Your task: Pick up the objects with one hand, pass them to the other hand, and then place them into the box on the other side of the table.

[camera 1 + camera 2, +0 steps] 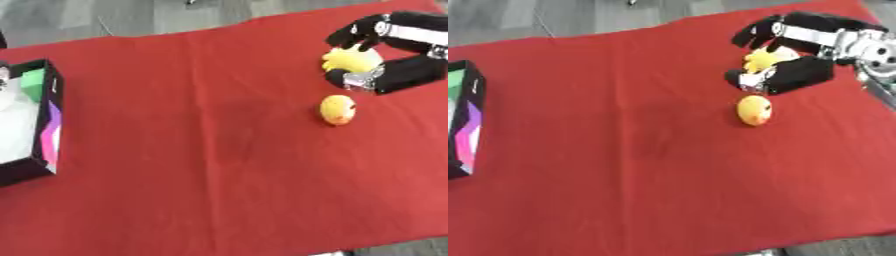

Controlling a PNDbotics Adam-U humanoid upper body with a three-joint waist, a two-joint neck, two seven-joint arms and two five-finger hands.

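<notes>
Red tablecloth (pixel 219 150), right hand (pixel 798 50) open above yellow object (pixel 350 60).

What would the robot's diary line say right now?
right hand: open above yellow object | orange-yellow ball: on red cloth | box: far left

No readable text, labels or numbers, box (pixel 48 120) markings illegible

Red tablecloth (pixel 219 150) covering the table, grey floor (pixel 105 17) beyond
</notes>
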